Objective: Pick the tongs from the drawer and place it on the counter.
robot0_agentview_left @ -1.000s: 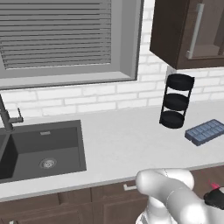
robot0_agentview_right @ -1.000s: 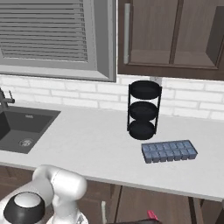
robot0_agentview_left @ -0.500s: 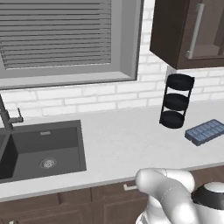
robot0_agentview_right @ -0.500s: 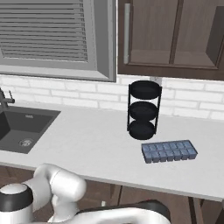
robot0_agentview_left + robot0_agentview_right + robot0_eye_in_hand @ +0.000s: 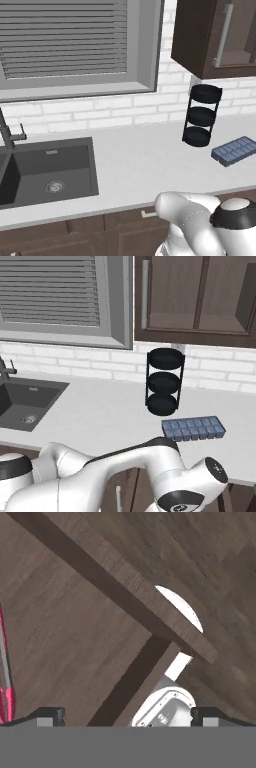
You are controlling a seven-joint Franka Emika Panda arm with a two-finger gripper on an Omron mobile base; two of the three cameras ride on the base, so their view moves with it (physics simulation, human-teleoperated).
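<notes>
Jaws spread wide are seen in the hand view, where the gripper shows its two dark tips far apart at the bottom corners with nothing held between them. The tongs are found at the far left edge of that view, lying on the wooden floor of the drawer, just beyond the left fingertip and outside the gap. Their long axis runs roughly up and down in the view. A sideways shift toward them is judged necessary before closing. The tabletop waits above.

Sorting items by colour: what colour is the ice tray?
Blue-grey ice tray, clearest in the right base view.
</notes>
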